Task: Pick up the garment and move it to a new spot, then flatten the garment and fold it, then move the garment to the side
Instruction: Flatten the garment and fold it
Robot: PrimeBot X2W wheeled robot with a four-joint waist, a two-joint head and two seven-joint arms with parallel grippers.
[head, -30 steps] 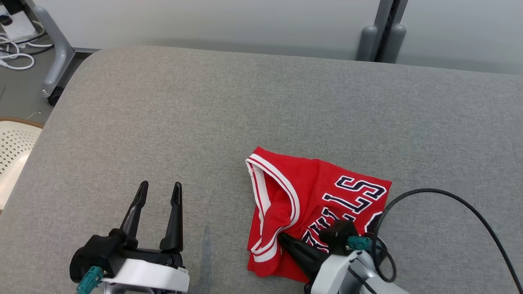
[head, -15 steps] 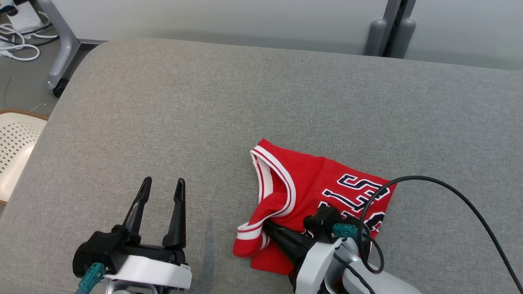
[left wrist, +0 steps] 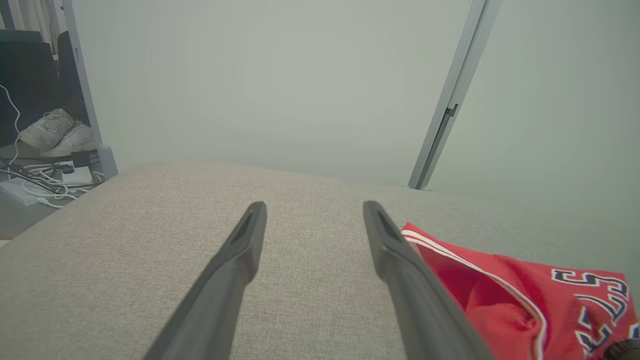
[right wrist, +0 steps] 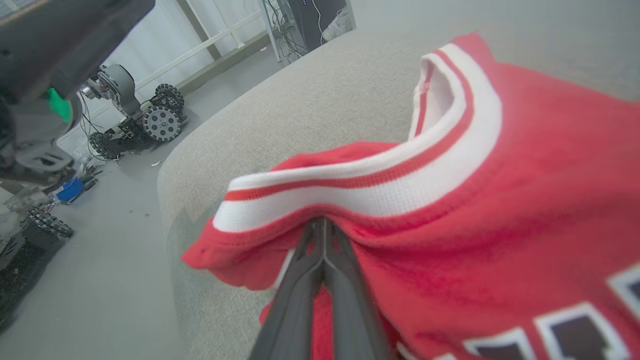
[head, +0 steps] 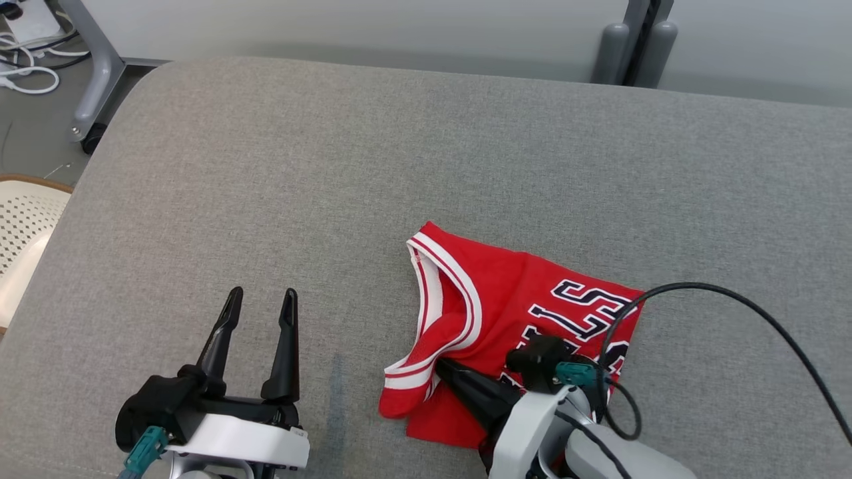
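Observation:
The garment (head: 506,313) is a folded red jersey with white trim and dark lettering, lying right of centre on the grey padded table (head: 333,173). My right gripper (head: 442,364) is shut on the garment's near-left edge by the striped trim; in the right wrist view the garment (right wrist: 475,190) bunches over the closed right gripper (right wrist: 322,221). My left gripper (head: 259,303) stands open to the left over bare table, holding nothing. In the left wrist view the left gripper (left wrist: 312,212) points across the table, with the garment (left wrist: 525,295) at its right.
A black cable (head: 732,306) loops from my right wrist over the table's right side. A perforated cream chair (head: 20,233) stands off the table's left edge. Cables (head: 26,66) and a wheeled frame leg (head: 93,93) lie on the floor at far left.
My right gripper has pulled the garment's near-left trim corner leftward, bunching it outward. The head camera has shifted slightly. The left gripper stays open in place.

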